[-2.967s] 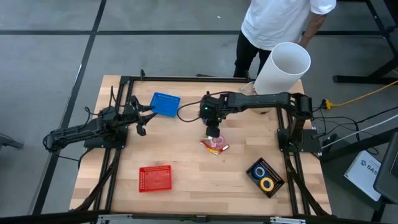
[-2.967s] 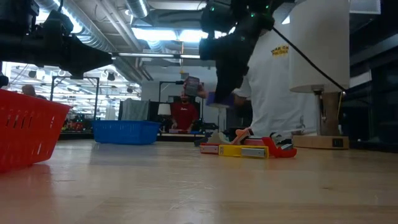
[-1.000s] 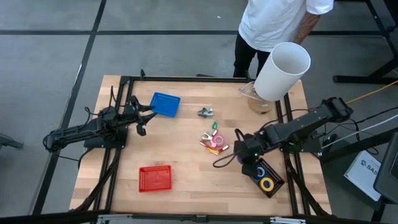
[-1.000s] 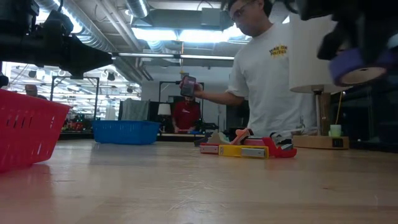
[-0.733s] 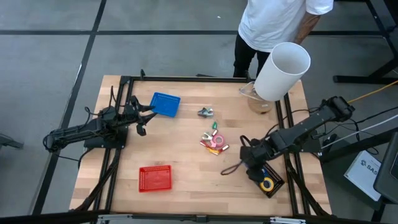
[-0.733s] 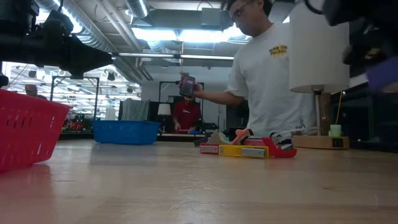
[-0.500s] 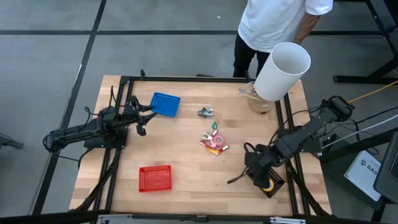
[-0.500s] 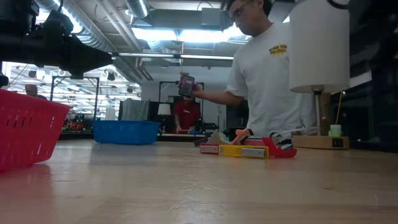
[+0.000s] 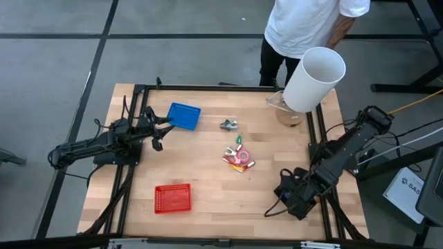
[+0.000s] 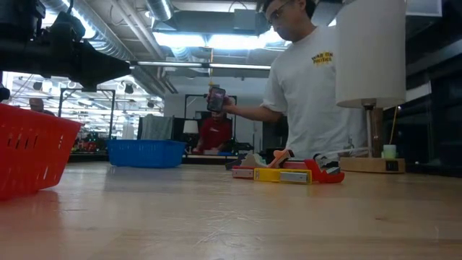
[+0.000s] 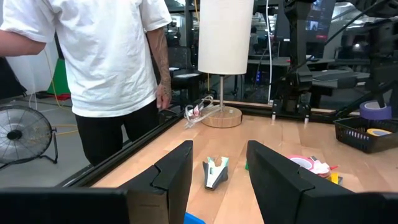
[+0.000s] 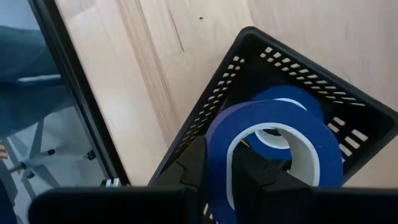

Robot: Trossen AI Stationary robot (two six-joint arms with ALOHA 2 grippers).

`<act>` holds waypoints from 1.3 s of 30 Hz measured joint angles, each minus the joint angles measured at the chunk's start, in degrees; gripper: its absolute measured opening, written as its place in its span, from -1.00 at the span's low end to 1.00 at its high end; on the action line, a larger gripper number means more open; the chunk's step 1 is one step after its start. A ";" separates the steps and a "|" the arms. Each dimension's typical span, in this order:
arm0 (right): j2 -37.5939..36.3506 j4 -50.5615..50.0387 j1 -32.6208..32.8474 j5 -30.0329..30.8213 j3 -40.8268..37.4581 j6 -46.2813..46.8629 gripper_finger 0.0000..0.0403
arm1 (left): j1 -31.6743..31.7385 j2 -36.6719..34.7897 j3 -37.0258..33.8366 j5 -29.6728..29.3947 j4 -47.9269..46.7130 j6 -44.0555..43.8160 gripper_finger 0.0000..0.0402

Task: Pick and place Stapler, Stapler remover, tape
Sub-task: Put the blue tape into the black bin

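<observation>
My right gripper hangs over the black basket at the table's near right, shut on a purple-blue tape roll. Another blue roll lies in the basket below it. The silvery stapler remover lies alone near the far middle. A pile of staplers with a pink tape roll rests on the table's middle. My left gripper waits open and level at the far left, beside the blue basket. My right gripper pinches the roll's band at one spot on the ring, one finger outside it and one inside its hole. The fingers come from above, pointing steeply down. The roll lies about flat, lifted clear over the basket's open top.
A blue basket stands at the far left and a red basket near the front. A white lamp stands at the far right corner. A person stands behind the far edge. A metal frame rail runs beside the black basket.
My right gripper has carried the roll toward the table's near right corner, from near the stapler pile to above the black basket, staying level in height and turning about its own axis. It has left the low view. The roll stays in its hold.
</observation>
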 joint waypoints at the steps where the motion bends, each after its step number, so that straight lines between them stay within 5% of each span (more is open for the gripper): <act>1: 0.00 -0.02 0.42 0.45 0.00 0.80 -0.77 | 0.01 0.00 0.00 0.00 0.01 0.00 -0.26; 39: 0.09 -2.91 2.39 3.51 0.00 2.16 -0.77 | 0.00 0.00 0.00 -0.02 0.01 0.00 -0.26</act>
